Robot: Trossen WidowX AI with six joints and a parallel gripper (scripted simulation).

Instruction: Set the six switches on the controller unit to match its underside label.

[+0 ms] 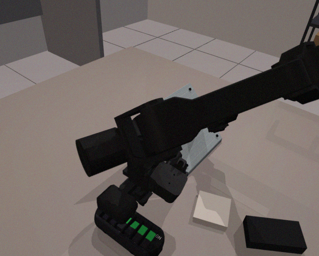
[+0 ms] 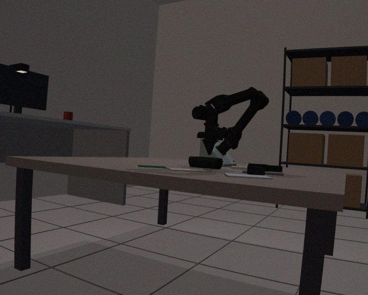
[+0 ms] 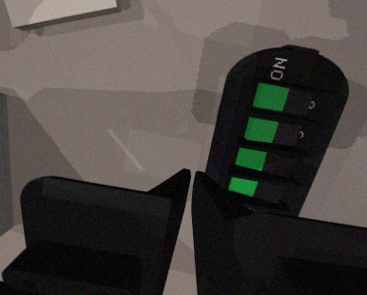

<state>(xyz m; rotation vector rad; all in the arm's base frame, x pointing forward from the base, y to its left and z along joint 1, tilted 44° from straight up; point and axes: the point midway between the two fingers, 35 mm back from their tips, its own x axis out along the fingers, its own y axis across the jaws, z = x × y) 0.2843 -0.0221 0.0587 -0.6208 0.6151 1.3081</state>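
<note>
With the end effector (image 1: 121,213) (image 2: 209,153) (image 3: 191,177) pressed together above the upright controller unit (image 1: 149,240) (image 2: 205,162) (image 3: 280,138), switch-setting seems underway; confirming all six and withdrawing remain.

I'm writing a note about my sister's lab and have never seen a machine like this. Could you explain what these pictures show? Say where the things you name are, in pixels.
The machine is a single black jointed arm ending in a two-fingered tool (image 1: 117,213) (image 2: 209,153) (image 3: 191,177). The top picture looks down at the bench (image 1: 66,106) (image 2: 92,165); the exterior one looks from the side, across the room; the wrist one comes from a camera near the tool, so its fingers fill the lower part.

On the bench lies a dark controller unit (image 1: 149,246) (image 2: 205,162) (image 3: 316,157) with a row of switches showing green ends. Beside it are a pale square block (image 1: 213,210) (image 3: 62,9) and a black box (image 1: 275,233).

The tool is shut, its tips close together over or near the unit, and nothing is held.
</note>
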